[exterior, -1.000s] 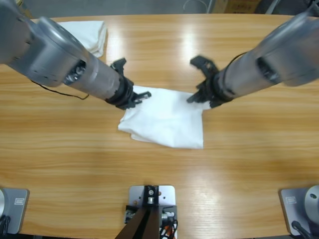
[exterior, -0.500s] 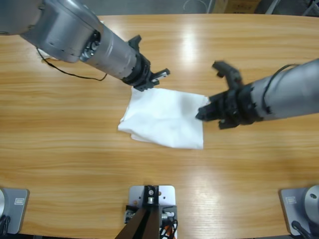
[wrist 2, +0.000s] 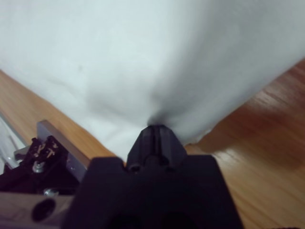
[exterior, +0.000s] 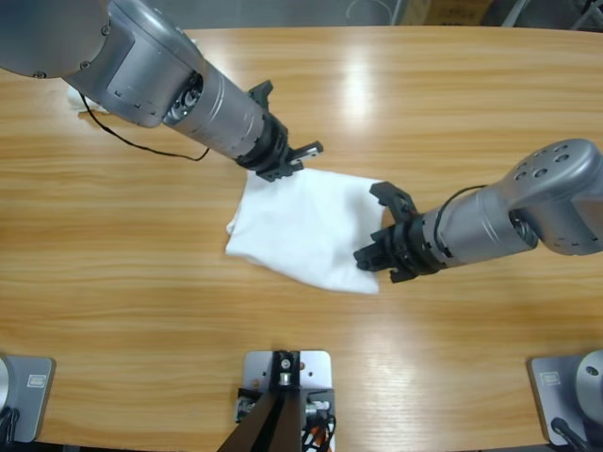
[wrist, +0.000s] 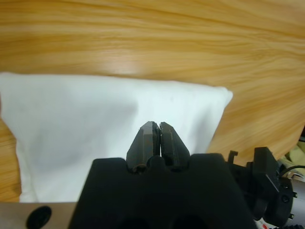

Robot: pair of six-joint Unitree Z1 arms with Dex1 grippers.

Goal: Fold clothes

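While the folded white T-shirt (exterior: pixel 306 223) lies mid-desk (exterior: pixel 424 94), the right gripper (exterior: pixel 375 256) has its fingers pinched on the near-right corner, down at the desk top; the left gripper (exterior: pixel 294 158) hovers fingers-closed, empty, at the far-left edge.

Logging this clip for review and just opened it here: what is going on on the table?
Two arms are working on a folded white T-shirt lying mid-table. The right gripper is shut on the shirt's near right corner; the wrist view shows cloth puckered at its tip. The left gripper is shut with nothing in it, over the shirt's far edge. The shirt lies as a compact, roughly four-sided bundle.
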